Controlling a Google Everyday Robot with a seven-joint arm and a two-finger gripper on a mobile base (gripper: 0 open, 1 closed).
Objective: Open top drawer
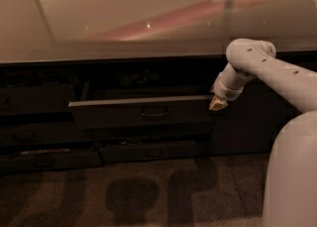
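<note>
Top drawer (114,117) is standing pulled out from the cabinet, its loop handle (155,114) centred on the front. Gripper (218,103) is hanging at the drawer's right end, just beside the front's upper corner. White arm (277,72) is reaching in from the right, below the pale surface (148,18).

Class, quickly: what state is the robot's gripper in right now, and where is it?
Gripper: state cannot be told; it sits at the right end of the top drawer front, which stands partly pulled out.
</note>
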